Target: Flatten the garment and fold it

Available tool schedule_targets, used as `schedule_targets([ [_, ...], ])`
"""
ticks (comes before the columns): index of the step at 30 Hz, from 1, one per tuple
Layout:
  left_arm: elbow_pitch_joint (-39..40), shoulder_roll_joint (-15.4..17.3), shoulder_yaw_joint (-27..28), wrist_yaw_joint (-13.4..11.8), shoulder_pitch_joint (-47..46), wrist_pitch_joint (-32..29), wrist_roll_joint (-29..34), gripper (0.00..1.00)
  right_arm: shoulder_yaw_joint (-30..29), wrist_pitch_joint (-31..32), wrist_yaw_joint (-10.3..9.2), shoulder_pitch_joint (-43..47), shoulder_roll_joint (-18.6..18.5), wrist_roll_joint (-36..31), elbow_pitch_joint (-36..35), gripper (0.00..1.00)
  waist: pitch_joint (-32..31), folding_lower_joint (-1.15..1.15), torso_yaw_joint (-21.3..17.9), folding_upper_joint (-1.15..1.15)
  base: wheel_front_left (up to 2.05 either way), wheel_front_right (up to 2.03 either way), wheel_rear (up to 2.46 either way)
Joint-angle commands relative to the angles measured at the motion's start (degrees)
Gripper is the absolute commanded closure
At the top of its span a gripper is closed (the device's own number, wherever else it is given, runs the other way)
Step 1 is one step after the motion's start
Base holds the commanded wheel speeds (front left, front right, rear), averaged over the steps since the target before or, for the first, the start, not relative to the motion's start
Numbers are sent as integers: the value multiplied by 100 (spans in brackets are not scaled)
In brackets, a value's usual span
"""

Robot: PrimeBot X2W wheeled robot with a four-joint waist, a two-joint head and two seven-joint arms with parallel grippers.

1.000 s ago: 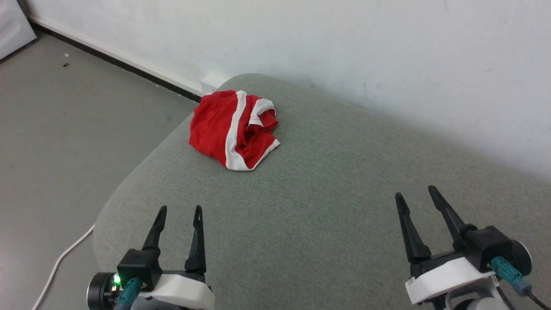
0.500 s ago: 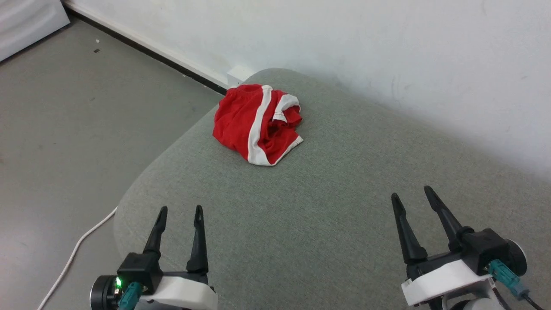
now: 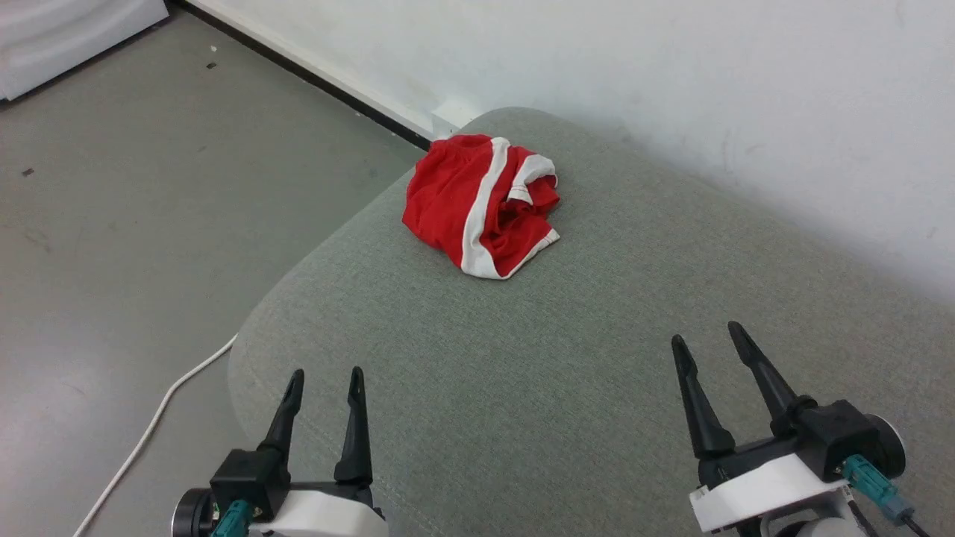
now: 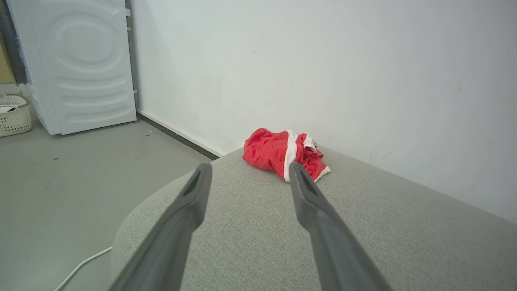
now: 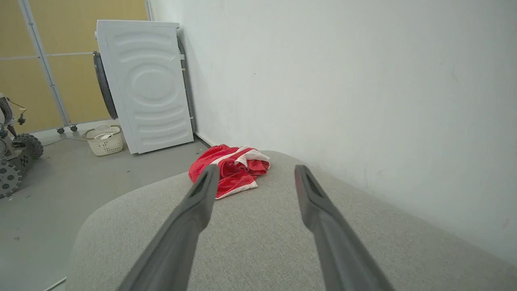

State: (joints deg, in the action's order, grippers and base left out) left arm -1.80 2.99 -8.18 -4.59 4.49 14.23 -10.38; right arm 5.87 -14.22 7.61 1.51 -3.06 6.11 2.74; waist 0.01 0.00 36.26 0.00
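Note:
The red shorts (image 3: 481, 205) lie crumpled in a heap near the far left end of a grey fabric surface (image 3: 582, 373), white side stripe and hem trim showing; no print is visible. They also lie ahead in the left wrist view (image 4: 282, 153) and right wrist view (image 5: 230, 167). My left gripper (image 3: 325, 374) hovers open at the lower left, well short of the shorts, nothing between its fingers. At the lower right my right gripper (image 3: 706, 332) is open too, far from the heap.
A white wall (image 3: 671, 89) runs behind the grey surface, close to the shorts. A white cable (image 3: 149, 432) lies on the grey floor at left. A white washing machine (image 5: 147, 85) and a pale basket (image 5: 105, 139) stand further back, with a wheeled machine (image 5: 12, 161) at the left.
The head camera has swung left, so the shorts and the grey surface sit further right in the picture. Both grippers stay open and apart from the shorts.

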Motion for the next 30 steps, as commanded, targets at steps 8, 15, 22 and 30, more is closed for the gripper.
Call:
schedule_targets([
  [8, 36, -12, -115, -56, 35, 77, -149, 0, -57, -78, -12, -25, 18, -67, 64, 0, 178, 0, 13, 0, 0, 0, 0],
  [15, -43, -12, -199, 222, -434, 77, -323, 0, -254, -78, -12, -110, -11, -435, -72, 0, 672, 0, -197, 0, 0, 0, 0],
  [22, -1032, 302, -148, 620, -1773, -363, -346, 0, -283, -47, -12, -332, -319, -569, -498, 0, 1490, 0, -748, 0, 0, 0, 0],
  [30, -2215, 813, 2, 980, -3628, -1888, -756, 0, -322, 194, -12, -662, -591, -521, -1207, 0, 2400, 0, -1415, 0, 0, 0, 0],
])
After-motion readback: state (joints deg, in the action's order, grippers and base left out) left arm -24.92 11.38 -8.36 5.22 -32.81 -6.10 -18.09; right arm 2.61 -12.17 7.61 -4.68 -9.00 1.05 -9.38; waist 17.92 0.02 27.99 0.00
